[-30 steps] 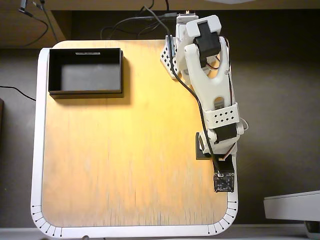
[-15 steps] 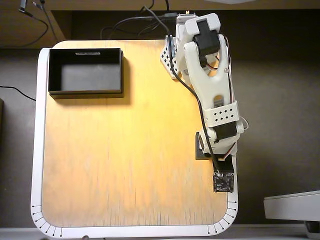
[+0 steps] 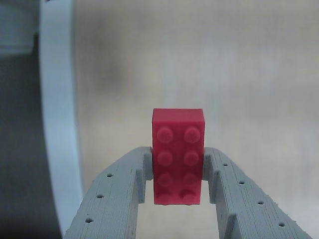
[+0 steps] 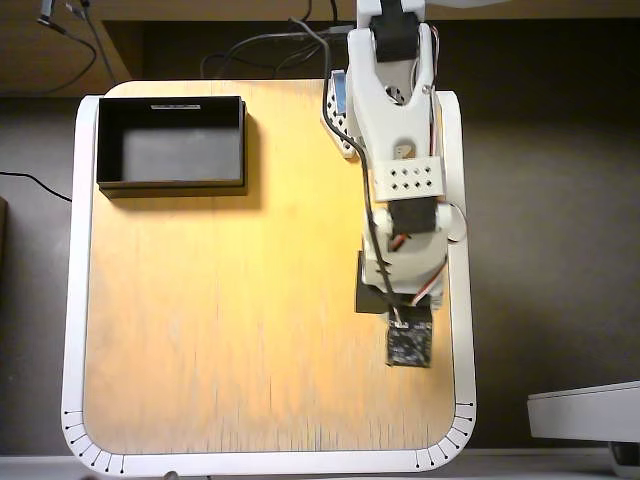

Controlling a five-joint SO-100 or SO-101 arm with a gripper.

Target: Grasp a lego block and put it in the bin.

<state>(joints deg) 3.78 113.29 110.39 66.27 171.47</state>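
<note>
In the wrist view, the red lego block (image 3: 178, 134) stands studs toward the camera, pinched at its lower sides by my grey gripper (image 3: 177, 162), which is shut on it above the wooden tabletop. The overhead view shows the white arm (image 4: 405, 180) reaching down the right side of the table, its wrist camera board (image 4: 409, 345) hiding the gripper and the block. The bin (image 4: 171, 102), a shallow black box with a grey floor, sits at the table's top left corner, far from the gripper.
The wooden table has a white rim (image 4: 73, 300), also seen as the white band (image 3: 57, 124) left of the gripper in the wrist view. Cables (image 4: 260, 45) trail behind the arm's base. A white object (image 4: 585, 410) lies off the table at the lower right.
The arm has swung left from the table's right edge, and its wrist now sits a little further in over the wood. The bin has not moved.
</note>
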